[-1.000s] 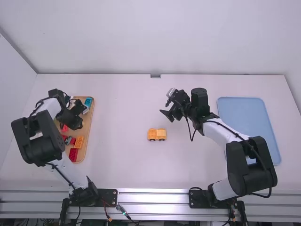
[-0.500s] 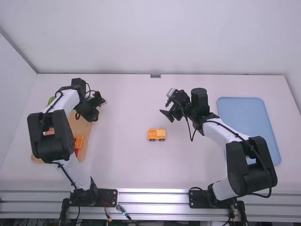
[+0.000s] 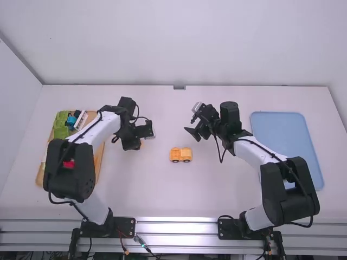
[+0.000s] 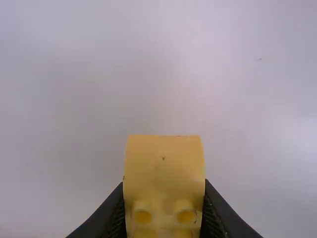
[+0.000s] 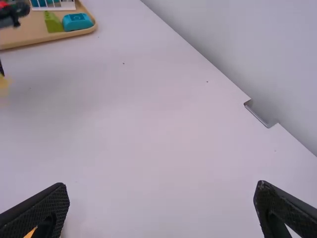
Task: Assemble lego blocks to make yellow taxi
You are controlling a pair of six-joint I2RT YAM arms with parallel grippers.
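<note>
An orange-yellow car body [image 3: 180,155] stands on wheels near the table's middle. My left gripper [image 3: 142,142] is up and to the left of it, above the table. In the left wrist view my left gripper [image 4: 164,208] is shut on a yellow block [image 4: 163,166] with a smooth curved side and round studs. My right gripper [image 3: 196,133] stays above the table just beyond the car body, and in the right wrist view my right gripper [image 5: 162,203] has its fingers wide apart with nothing between them. A bit of orange [image 5: 30,233] shows beside one finger.
On the left is a wooden tray [image 3: 98,160] with green blocks [image 3: 61,124], a blue block [image 3: 71,120] and a white barred piece [image 3: 81,119], partly under the left arm. A light-blue tray [image 3: 286,130] lies at the right, partly behind the right arm.
The left arm has swung right from the wooden tray to above the table's middle-left, bringing the yellow block along. The right arm and the car body have stayed put.
</note>
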